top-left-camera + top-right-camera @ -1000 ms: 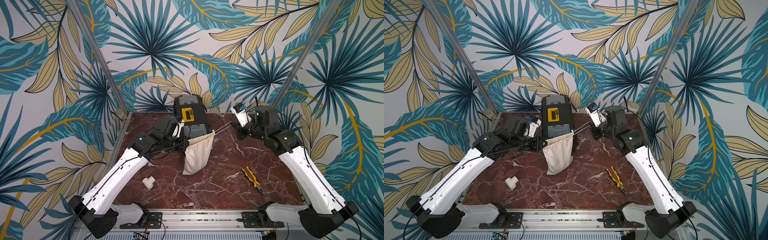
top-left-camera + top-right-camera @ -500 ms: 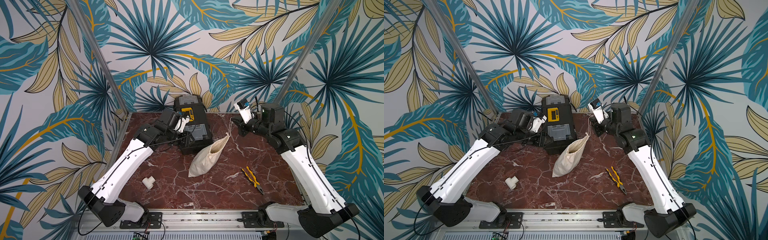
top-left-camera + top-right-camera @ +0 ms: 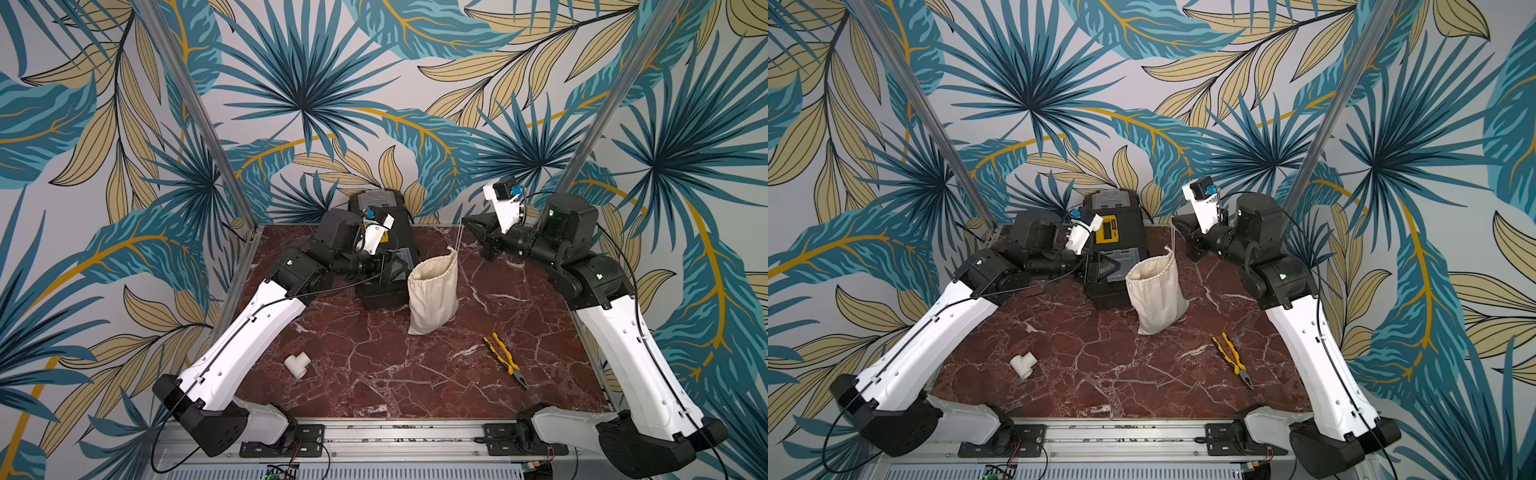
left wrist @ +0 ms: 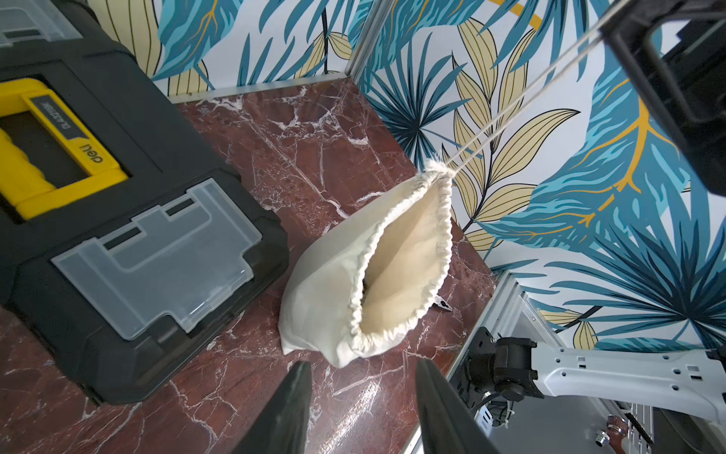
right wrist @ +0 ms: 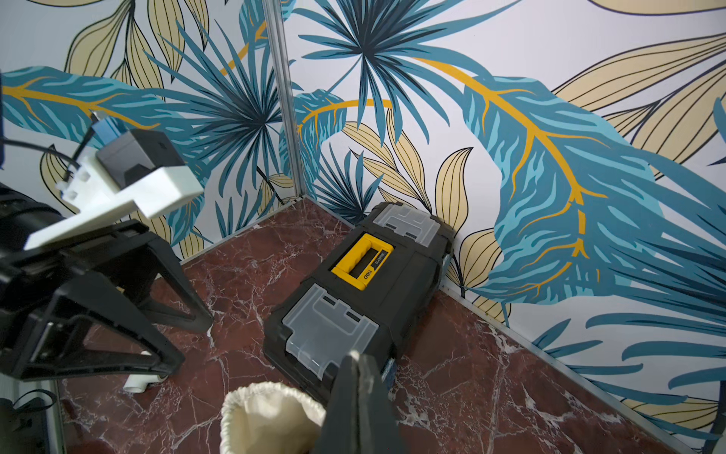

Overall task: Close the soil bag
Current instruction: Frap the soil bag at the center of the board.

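The right gripper (image 3: 466,221) is pinching the thin cord (image 3: 457,239) of the soil bag (image 3: 434,295), its jaws pressed fully together with the cord caught between them. In the right wrist view the two fingers (image 5: 357,397) are showing as one closed black wedge just above the bag's gathered hem (image 5: 267,397). The cord is running taut from the gripper down to one corner of the hem, so the bag is hanging from that corner while its lower end is resting on the red marble surface (image 3: 374,374).

The left gripper (image 4: 363,367) is standing about half open and holding nothing. Its two fingertips (image 4: 302,371) are pointing at the lower rim of the bag's mouth, close to the cloth, though I cannot tell whether they are touching it. In both top views this gripper (image 3: 1104,266) is reaching in over the front of the black toolbox (image 3: 1113,208).

The bag's mouth is gaping wide toward the left gripper, and the bag is sitting just beside the toolbox's near corner. A white pipe tee (image 3: 298,364) and yellow pliers (image 3: 505,359) are lying well apart from it.
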{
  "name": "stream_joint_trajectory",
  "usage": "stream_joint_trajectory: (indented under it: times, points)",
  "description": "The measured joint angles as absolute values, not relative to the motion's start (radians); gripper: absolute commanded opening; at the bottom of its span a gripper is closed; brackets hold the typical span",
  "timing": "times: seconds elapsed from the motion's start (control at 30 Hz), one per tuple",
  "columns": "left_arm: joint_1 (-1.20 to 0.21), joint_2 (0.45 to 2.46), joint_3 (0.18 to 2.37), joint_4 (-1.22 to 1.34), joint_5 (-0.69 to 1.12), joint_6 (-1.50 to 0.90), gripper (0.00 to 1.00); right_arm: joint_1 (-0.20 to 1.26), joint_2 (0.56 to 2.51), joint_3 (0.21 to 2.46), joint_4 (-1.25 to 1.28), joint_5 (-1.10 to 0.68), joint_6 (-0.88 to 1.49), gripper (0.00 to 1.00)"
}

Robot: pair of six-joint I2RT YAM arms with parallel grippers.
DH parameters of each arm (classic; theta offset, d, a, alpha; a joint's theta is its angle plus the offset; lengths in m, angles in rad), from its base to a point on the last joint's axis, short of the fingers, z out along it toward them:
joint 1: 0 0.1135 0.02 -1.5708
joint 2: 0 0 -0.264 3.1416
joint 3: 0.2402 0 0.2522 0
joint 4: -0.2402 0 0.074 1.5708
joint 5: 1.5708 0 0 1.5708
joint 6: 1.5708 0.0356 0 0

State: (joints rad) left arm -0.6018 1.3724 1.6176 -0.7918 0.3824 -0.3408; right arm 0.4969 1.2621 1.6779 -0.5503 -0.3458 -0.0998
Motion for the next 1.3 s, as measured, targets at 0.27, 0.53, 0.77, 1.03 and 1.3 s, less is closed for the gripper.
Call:
stream_joint_trajectory:
  times: [0.27,0.53,0.77,1.03,1.3]
  points:
    - [-0.607,1.317,1.536,-0.654,0.417,-0.309,0.51,0.499,1.267,1.732,-0.558,-0.341,-0.061,0.0]
    - [-0.622,1.327,1.53,-0.503,0.457,-0.269,0.49,0.499,1.284,1.723,-0.545,-0.363,-0.012,0.0]
    - [-0.658,1.398,1.53,-0.414,0.503,-0.215,0.46,0.5,1.285,1.68,-0.513,-0.393,0.047,0.0]
    - [-0.667,1.439,1.518,-0.366,0.563,-0.17,0.46,0.505,1.284,1.631,-0.434,-0.434,0.126,0.0]
    - [-0.67,1.474,1.522,-0.329,0.609,-0.127,0.46,0.513,1.283,1.628,-0.417,-0.443,0.159,0.0]
